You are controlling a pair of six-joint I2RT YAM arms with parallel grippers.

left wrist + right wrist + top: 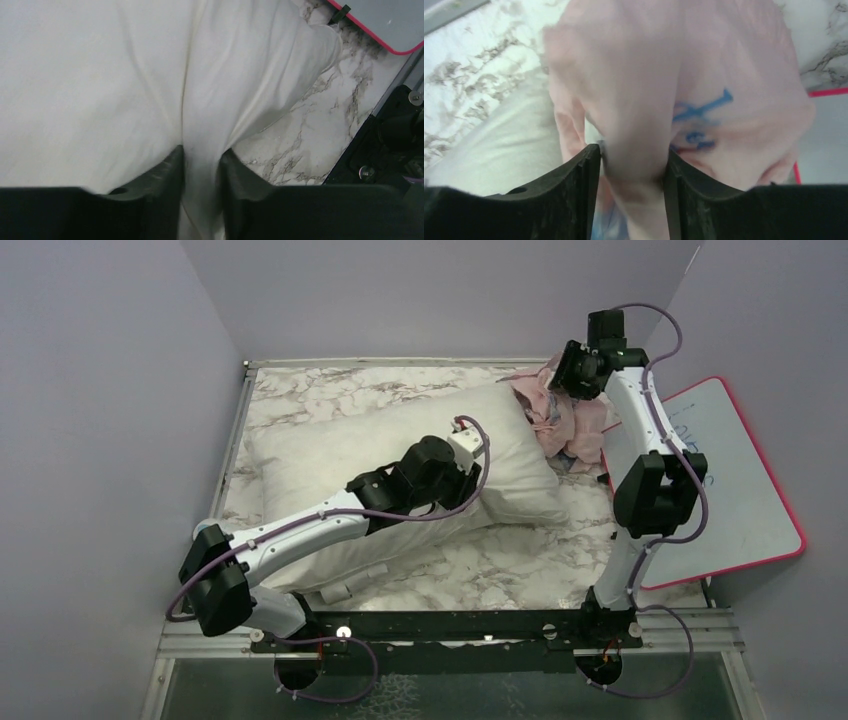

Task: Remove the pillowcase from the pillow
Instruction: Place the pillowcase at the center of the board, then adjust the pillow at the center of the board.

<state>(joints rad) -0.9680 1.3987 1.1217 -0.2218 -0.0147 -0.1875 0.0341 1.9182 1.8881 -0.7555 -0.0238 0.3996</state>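
The plump white pillow [330, 450] lies bare across the marble table. My left gripper [470, 480] is pressed down on its near right part. In the left wrist view a raised fold of the pillow [100, 75] runs up between the jaws of the left gripper [202, 155], which stand a little apart. The pink pillowcase [555, 415] sits bunched off the pillow's far right corner. My right gripper [565, 385] hangs over it. In the right wrist view a blurred hank of the pillowcase [724, 75] sits between the parted jaws of the right gripper [634, 152]. A corner of the pillow [499, 145] shows at left.
A pink-framed whiteboard [730, 480] lies at the right edge, partly under the right arm, its corner in the left wrist view too [390, 20]. Purple walls close in the left, back and right. Bare marble [500, 560] shows in front of the pillow.
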